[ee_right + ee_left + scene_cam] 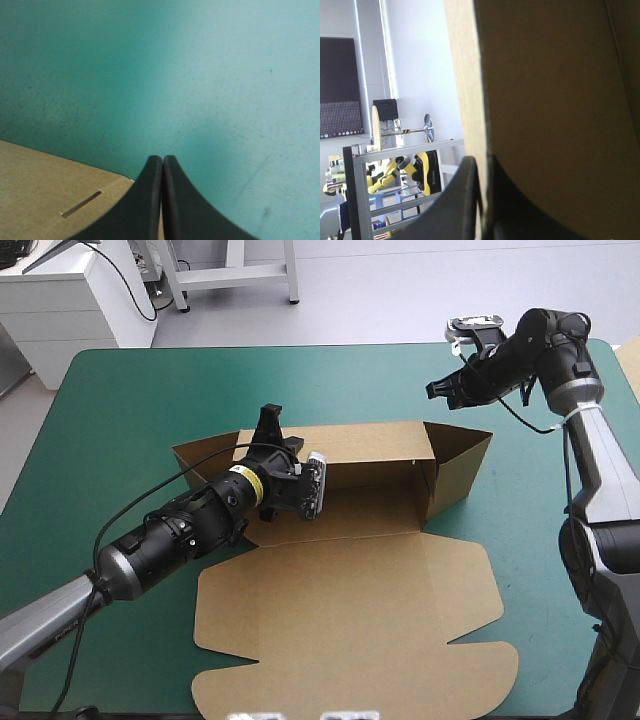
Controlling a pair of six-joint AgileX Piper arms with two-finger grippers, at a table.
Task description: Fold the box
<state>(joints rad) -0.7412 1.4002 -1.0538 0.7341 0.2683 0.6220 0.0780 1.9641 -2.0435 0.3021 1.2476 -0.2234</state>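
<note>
The teal-green table [110,430] carries the brown box [350,620] at its middle — lid flat toward the near edge, far wall raised. The left pincer [268,423] grips that wall's top edge; beyond the right end, the right pincer [433,390] hovers closed, empty.

Bright, even overhead light; soft shadows only, the box [350,580] shaded inside (quite dim in the left wrist view).
</note>
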